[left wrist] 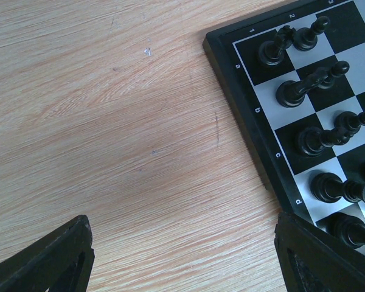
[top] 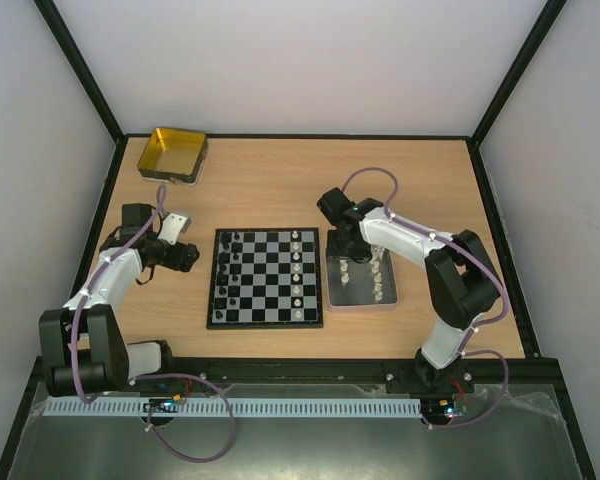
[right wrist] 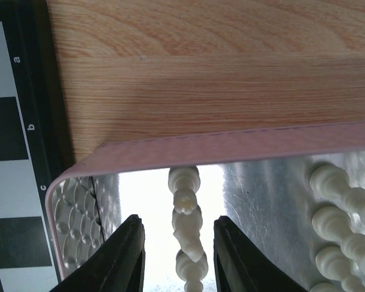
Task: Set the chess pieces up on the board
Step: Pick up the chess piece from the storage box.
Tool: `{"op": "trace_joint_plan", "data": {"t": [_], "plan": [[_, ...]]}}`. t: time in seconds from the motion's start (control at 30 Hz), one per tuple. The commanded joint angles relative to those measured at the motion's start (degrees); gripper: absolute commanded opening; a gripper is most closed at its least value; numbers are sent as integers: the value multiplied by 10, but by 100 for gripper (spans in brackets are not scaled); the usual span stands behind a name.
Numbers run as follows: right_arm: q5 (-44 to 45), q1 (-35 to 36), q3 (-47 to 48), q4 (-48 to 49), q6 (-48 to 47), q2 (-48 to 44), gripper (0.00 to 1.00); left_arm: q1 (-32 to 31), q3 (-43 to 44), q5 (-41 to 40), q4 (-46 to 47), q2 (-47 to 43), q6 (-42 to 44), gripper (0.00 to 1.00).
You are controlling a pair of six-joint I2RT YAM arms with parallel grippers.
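The checkered board (top: 265,277) lies mid-table, with black pieces (top: 232,270) along its left columns and a few white pieces (top: 297,270) along its right side. More white pieces (top: 365,280) stand in the silver tray (top: 332,290) to its right. My right gripper (right wrist: 178,243) is open low over the tray's far-left corner, its fingers (right wrist: 125,255) on either side of a row of white pieces (right wrist: 187,228) without touching them. My left gripper (left wrist: 182,255) is open and empty over bare wood left of the board (left wrist: 231,91); black pieces (left wrist: 304,85) show there.
A yellow square tin (top: 173,154) sits at the far left corner of the table. The tray's pink rim (right wrist: 231,149) runs just ahead of my right fingers. Dark frame posts border the table.
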Motion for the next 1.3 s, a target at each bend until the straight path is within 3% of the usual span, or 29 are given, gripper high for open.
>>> {"op": "trace_joint_plan", "data": {"t": [0.0,1.27], "plan": [[17,-1,20,9,-11,16,30,-3,6,10,-6,2,6,82],[8,-21,-26,59,-1,38,22,-3,2,2,-5,1,5,81]]}}
